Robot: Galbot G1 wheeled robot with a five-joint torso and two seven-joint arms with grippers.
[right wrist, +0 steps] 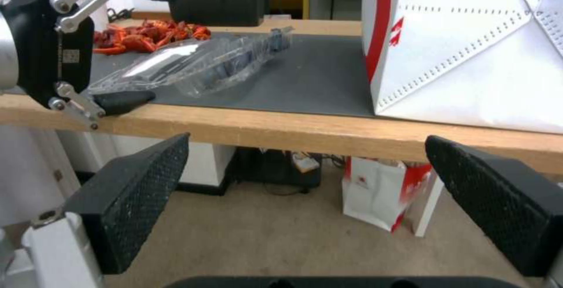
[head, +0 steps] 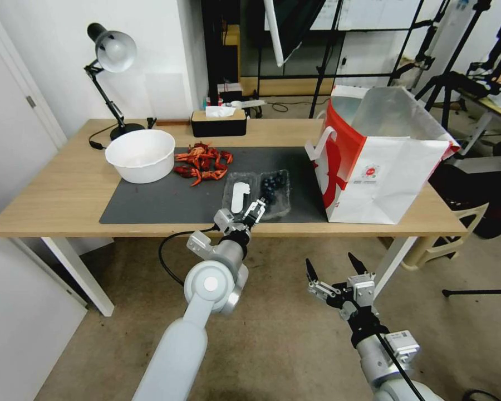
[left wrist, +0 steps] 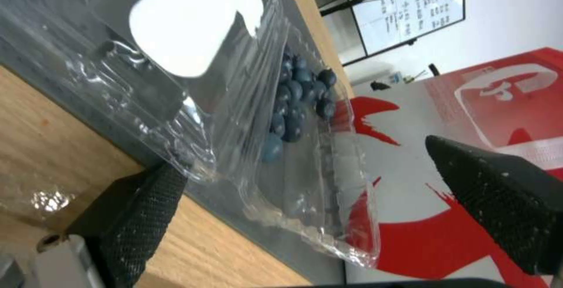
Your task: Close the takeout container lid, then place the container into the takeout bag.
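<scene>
The takeout container (head: 257, 194) lies open on the dark mat near the table's front edge, blueberries (head: 273, 184) in its right half. Its lid (head: 239, 196), bearing a white label, lies spread to the left. My left gripper (head: 257, 207) is open at the container's near edge. In the left wrist view one of the left gripper's fingers (left wrist: 140, 209) touches the lid (left wrist: 188, 24) at its rim, the other stands clear beside the berries (left wrist: 296, 99). The takeout bag (head: 395, 167) stands open to the right. My right gripper (head: 329, 260) hangs open below the table edge.
A white bowl (head: 141, 155) and red crayfish (head: 202, 163) sit at the mat's back left. A desk lamp (head: 112, 72) and a black tissue box (head: 218, 122) stand behind them. Tripods and stands crowd the room beyond the bag.
</scene>
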